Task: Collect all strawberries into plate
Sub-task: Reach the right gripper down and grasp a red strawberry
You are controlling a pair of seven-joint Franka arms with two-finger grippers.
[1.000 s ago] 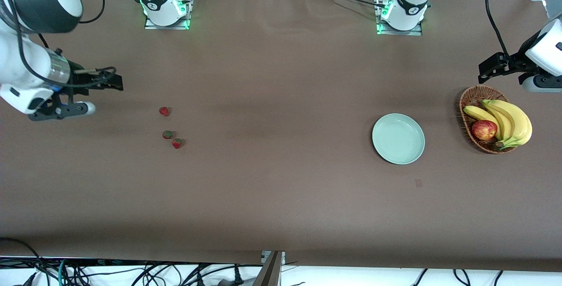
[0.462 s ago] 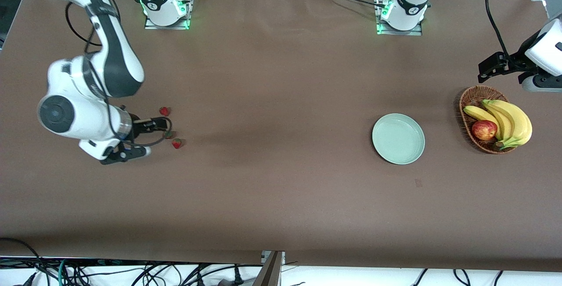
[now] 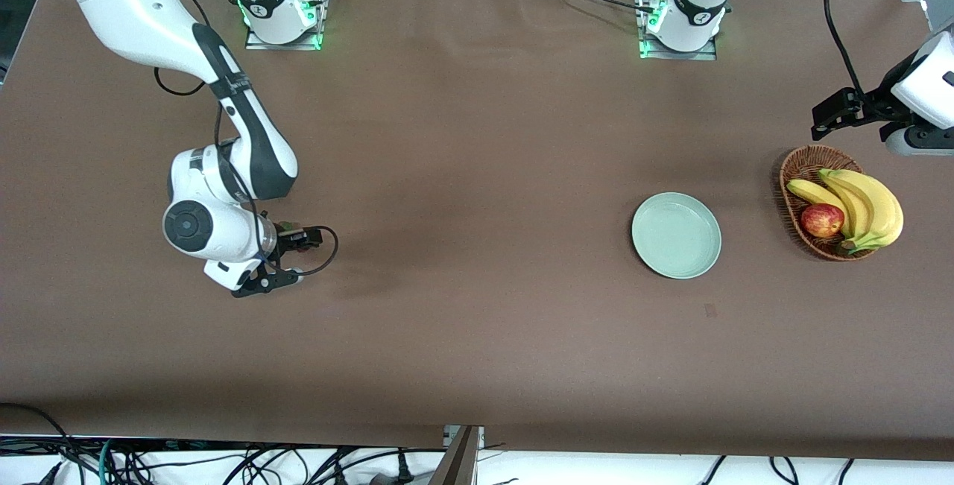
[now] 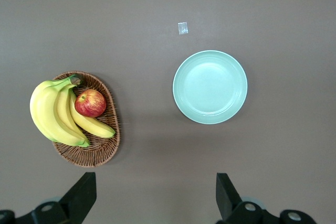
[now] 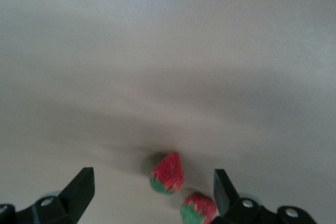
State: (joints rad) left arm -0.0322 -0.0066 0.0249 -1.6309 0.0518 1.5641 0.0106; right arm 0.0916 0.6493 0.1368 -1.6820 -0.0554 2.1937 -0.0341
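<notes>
Right hand (image 5: 152,192) now over strawberries (image 5: 168,173) — fingers apart, left hand (image 4: 155,198) waiting — apart.

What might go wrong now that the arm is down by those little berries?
Two strawberries lie close together between the open right tool's fingers, so closing might catch both or knock one rolling. The third berry shows in no view and might get bumped by the arm. The plate sits toward the left arm's end of the table, so a berry could drop on the long carry. The left tool waits, open.
</notes>
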